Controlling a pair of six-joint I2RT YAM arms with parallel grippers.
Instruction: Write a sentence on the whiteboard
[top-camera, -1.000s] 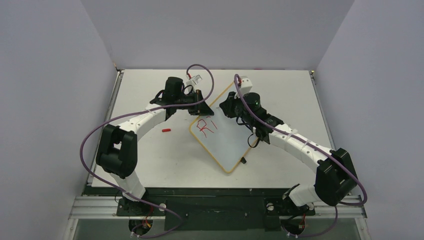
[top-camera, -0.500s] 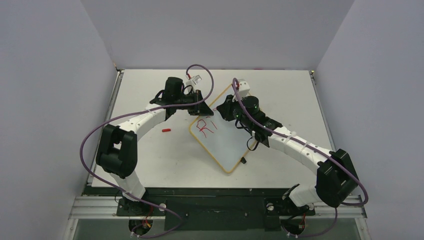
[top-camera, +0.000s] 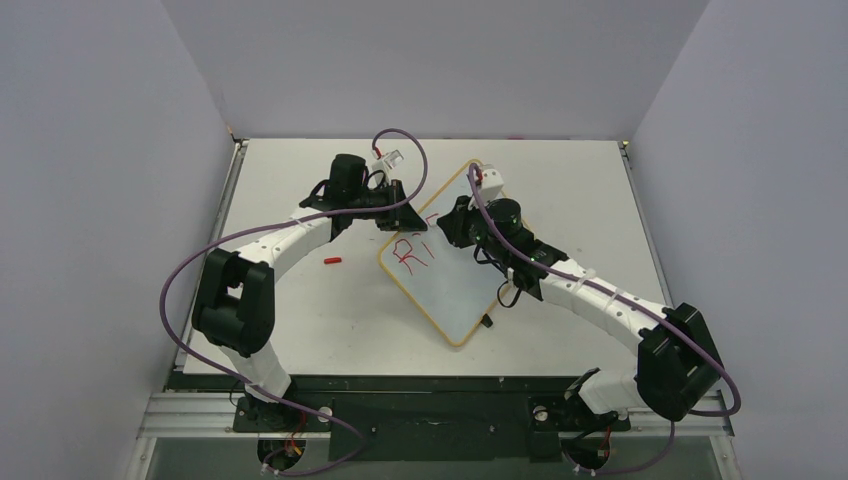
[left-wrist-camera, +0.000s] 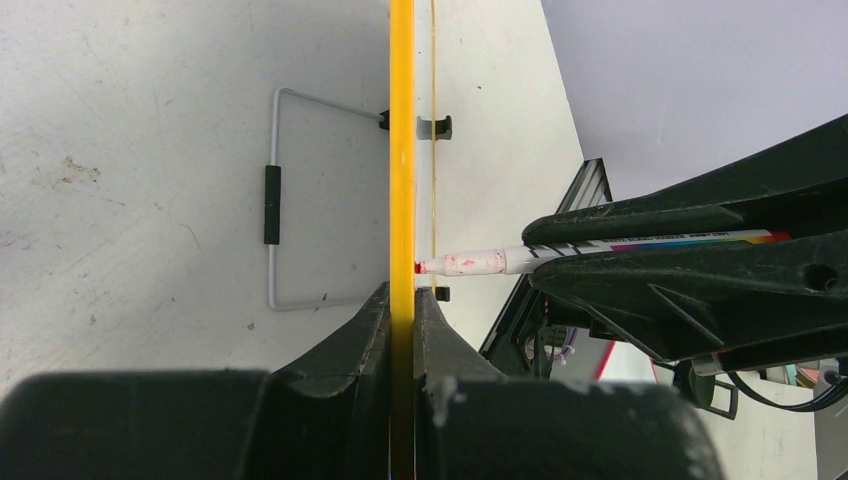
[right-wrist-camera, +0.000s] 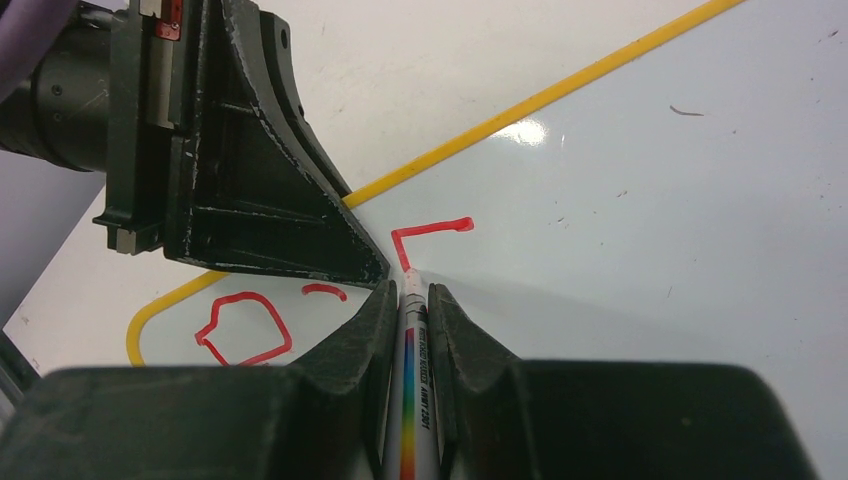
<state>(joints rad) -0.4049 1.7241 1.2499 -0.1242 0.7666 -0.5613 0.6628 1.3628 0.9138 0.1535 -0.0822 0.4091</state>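
The whiteboard looks light, stiff and slick: hold its yellow frame, as your left gripper pinches now, right gripper clamping the red marker.

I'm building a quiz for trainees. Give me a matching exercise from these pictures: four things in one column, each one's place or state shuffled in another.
1. left hand
2. right hand
3. marker
4. small red piece

A. lying on the table, left of the whiteboard
B. shut on the marker
C. tip at a red stroke on the whiteboard
D. shut on the whiteboard's yellow edge

Pairs: 1-D, 2-B, 3-C, 4-A.
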